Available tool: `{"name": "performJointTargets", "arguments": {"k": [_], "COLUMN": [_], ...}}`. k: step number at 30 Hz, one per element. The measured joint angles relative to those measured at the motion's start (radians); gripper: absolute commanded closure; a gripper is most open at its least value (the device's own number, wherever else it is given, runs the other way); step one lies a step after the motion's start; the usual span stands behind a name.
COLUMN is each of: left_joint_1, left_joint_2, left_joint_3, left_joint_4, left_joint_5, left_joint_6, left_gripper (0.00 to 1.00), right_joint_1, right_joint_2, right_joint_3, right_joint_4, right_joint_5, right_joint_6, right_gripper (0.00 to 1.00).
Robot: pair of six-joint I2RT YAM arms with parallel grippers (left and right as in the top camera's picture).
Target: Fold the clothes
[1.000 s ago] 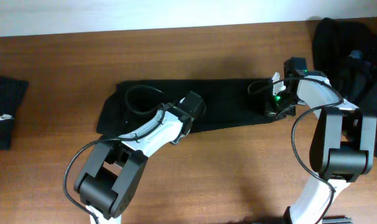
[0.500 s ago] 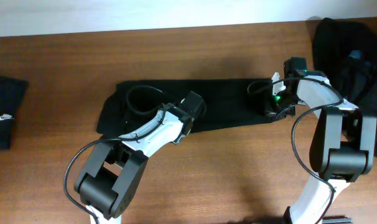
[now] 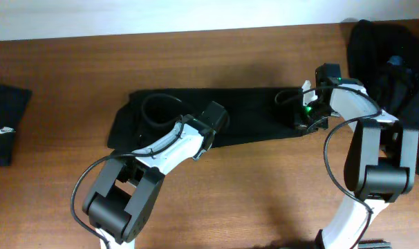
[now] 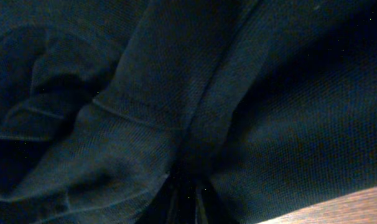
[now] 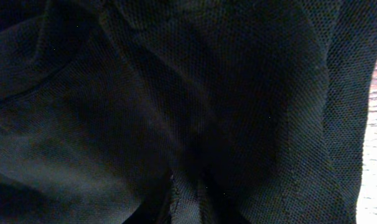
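Black shirt [image 3: 251, 114] spread long; left gripper [image 4: 187, 198], right gripper [image 5: 185, 196] both pinch its cloth. Risk: shallow pinch slips on lift, or catches both layers, spoiling fold.

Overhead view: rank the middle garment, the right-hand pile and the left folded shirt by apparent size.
Largest, too alike to split: middle garment and right-hand pile, which the frame crops.
Smallest: left folded shirt, also cropped.

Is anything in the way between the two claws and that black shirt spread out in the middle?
Nothing visible. The left gripper and right gripper are both down on the black shirt, fabric bunching between their fingers.
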Motion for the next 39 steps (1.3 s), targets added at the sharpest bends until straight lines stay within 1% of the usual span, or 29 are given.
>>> {"name": "performJointTargets", "arguments": {"k": [1, 2, 7, 11, 14, 19, 28, 35, 36, 38, 39], "left_joint_1": [0.000, 0.000, 0.000, 0.000, 0.000, 0.001, 0.021, 0.076, 0.084, 0.093, 0.096], "left_joint_2": [0.000, 0.000, 0.000, 0.000, 0.000, 0.000, 0.000, 0.000, 0.000, 0.000, 0.000], "left_joint_3": [0.000, 0.000, 0.000, 0.000, -0.001, 0.000, 0.002, 0.004, 0.006, 0.009, 0.010], "left_joint_4": [0.005, 0.010, 0.017, 0.024, 0.055, 0.104, 0.235, 0.336, 0.351, 0.374, 0.388], "left_joint_5": [0.000, 0.000, -0.001, -0.042, -0.087, -0.122, -0.140, -0.148, -0.149, -0.151, -0.152], "left_joint_6": [0.014, 0.034, 0.076, 0.091, 0.096, 0.130, 0.222, 0.287, 0.305, 0.333, 0.349], "left_gripper": [0.99, 0.99, 0.99, 1.00, 1.00, 0.99, 1.00, 1.00, 0.99, 0.92, 0.91], "right_joint_1": [0.000, 0.000, 0.000, 0.000, 0.000, 0.000, 0.000, 0.000, 0.000, 0.000, 0.000], "right_joint_2": [0.000, 0.000, 0.000, 0.000, 0.000, 0.000, 0.000, 0.000, 0.000, 0.000, 0.000], "right_joint_3": [0.000, 0.000, 0.000, 0.000, 0.000, 0.000, 0.000, 0.000, 0.000, 0.000, 0.000], "right_joint_4": [0.000, 0.000, 0.000, 0.000, 0.000, 0.000, 0.000, 0.000, 0.000, 0.000, 0.000], "right_joint_5": [0.000, 0.000, 0.000, 0.000, 0.000, 0.000, 0.000, 0.000, 0.001, 0.001, 0.001], "right_joint_6": [0.000, 0.000, 0.000, 0.000, 0.000, 0.001, 0.000, 0.000, 0.000, 0.000, 0.000], "right_gripper": [0.80, 0.80, 0.80, 0.80, 0.80, 0.80, 0.80, 0.80, 0.80, 0.80, 0.80]}}
